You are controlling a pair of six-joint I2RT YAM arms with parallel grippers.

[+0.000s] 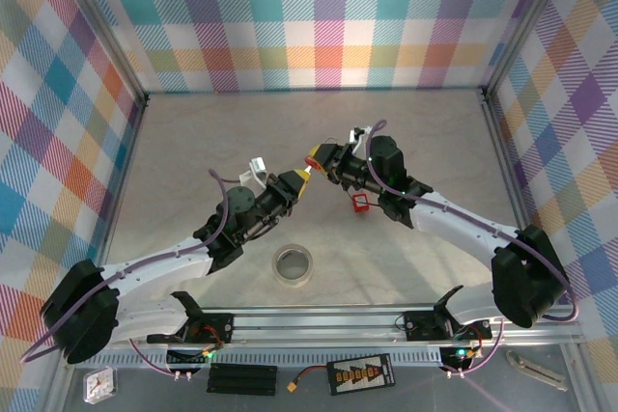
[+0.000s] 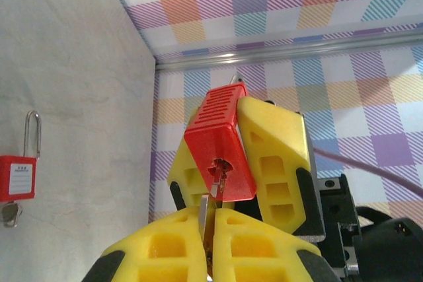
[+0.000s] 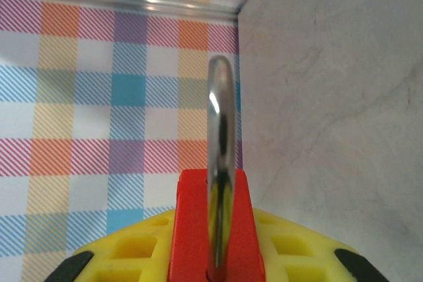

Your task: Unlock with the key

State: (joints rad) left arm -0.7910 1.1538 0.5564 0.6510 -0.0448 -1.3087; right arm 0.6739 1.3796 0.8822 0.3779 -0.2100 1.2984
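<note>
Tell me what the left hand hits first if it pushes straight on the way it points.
The red padlock: the key pinched in the left hand has its tip at the keyhole, probably touching.

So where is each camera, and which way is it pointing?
Top: fixed above and behind the arms, looking down at the table; both arms show, left gripper and right gripper meeting mid-table.
Left wrist: rides the left arm, looking along its yellow fingers, shut on the key at the padlock.
Right wrist: rides the right arm, looking along its fingers past the shackle to the wall.
Shared: both wrist views see that padlock.
</note>
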